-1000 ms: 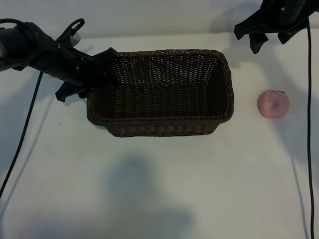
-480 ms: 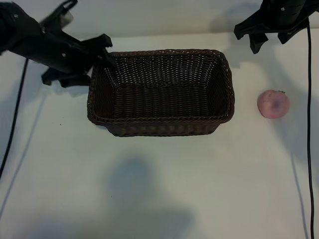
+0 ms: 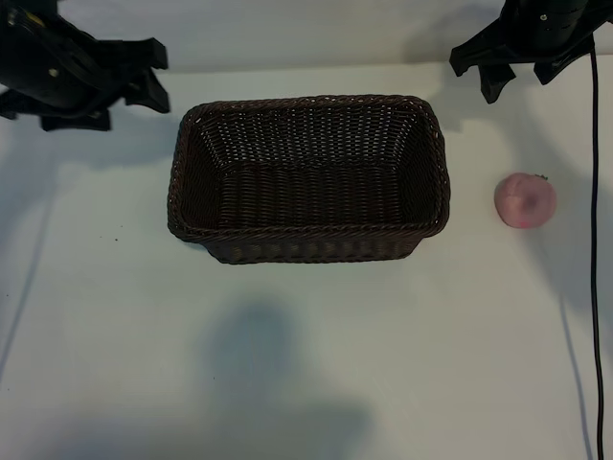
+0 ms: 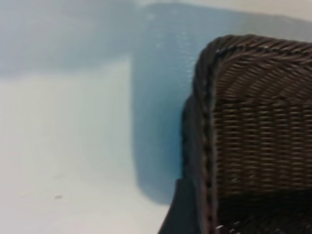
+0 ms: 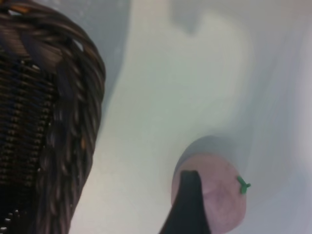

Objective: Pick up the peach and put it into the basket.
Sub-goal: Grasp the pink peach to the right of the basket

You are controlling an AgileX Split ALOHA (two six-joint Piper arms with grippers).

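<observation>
The peach (image 3: 525,200), small, round and pink, lies on the white table to the right of the basket (image 3: 308,244), apart from it. The basket is dark brown wicker and holds nothing. My left gripper (image 3: 156,75) hovers open beyond the basket's far left corner, clear of the rim; the left wrist view shows that corner of the basket (image 4: 253,122). My right gripper (image 3: 498,81) hangs open at the far right, past the basket's far right corner. In the right wrist view one dark finger (image 5: 187,207) overlaps the peach (image 5: 222,195), with the basket (image 5: 58,122) alongside.
A black cable (image 3: 596,240) runs down the table's right side, just past the peach. White tabletop (image 3: 306,364) stretches in front of the basket, with a soft shadow on it.
My left gripper has pulled away from the basket's left rim, back toward the far left corner, and its fingers have spread. Basket, peach and right arm stay put.
</observation>
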